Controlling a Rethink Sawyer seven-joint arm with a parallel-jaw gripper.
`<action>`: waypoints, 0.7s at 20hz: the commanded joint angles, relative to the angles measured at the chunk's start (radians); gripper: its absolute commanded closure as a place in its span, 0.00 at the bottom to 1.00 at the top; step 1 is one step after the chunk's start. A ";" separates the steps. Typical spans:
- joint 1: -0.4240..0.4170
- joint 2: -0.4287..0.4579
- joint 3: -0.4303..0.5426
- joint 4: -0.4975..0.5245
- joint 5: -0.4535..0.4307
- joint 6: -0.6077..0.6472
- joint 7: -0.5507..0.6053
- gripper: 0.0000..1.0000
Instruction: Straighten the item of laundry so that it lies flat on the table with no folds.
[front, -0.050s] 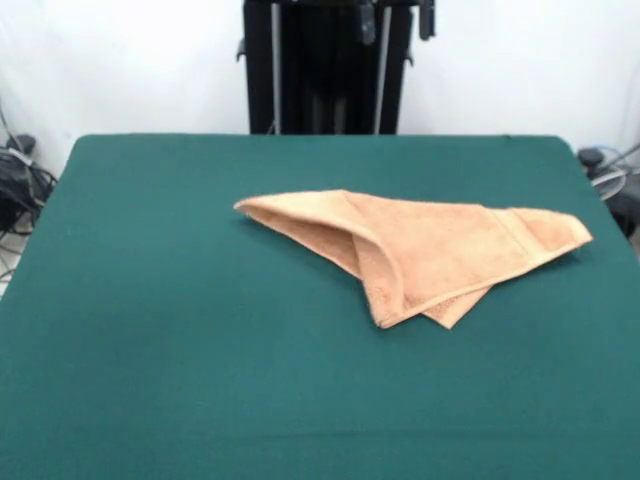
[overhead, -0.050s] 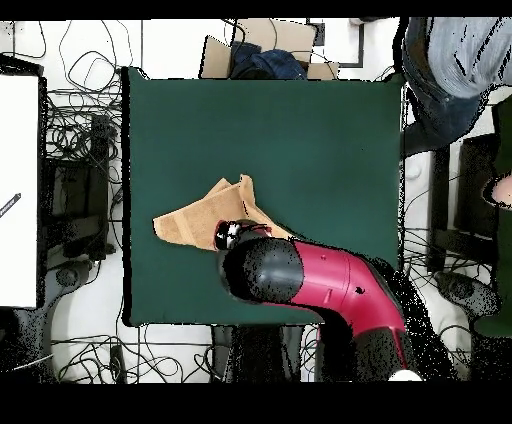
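Above the towel, seen from overhead: one red and black arm (overhead, -0.050s: 320, 285), reaching from the surface's robot-side edge over the cloth. Hand (overhead, -0.050s: 230, 235): only a small dark and pale tip shows at the arm's end, over the towel; it is open and has hold of nothing. It has no contact with the cloth. In the front view only dark parts of the rig show at the top edge, among them the hand's two fingertips, apart.

Towel (front, -0.050s: 430, 250): one, light orange-tan terry cloth, folded over itself into a rough triangle. A long point runs toward the left of the front view, a woven border band shows near its right-hand corner, and a doubled corner points toward the surface's camera-side edge. An upper layer lies across a lower one, with a raised fold along the left slope. Position: near the middle of the surface, somewhat toward the right edge in the front view.

Surface (front, -0.050s: 150, 350): dark green cloth covering, rectangular, bare around the towel.

Surroundings, overhead: tangled cables on the floor along both sides; a person (overhead, -0.050s: 455, 60) at one far corner, seen only in part.
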 joint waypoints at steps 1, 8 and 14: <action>-0.004 0.041 0.036 0.058 -0.042 -0.057 0.026 0.00; -0.052 0.027 0.096 0.136 0.002 -0.127 0.003 0.00; -0.069 0.017 0.119 0.171 0.009 -0.171 0.038 0.00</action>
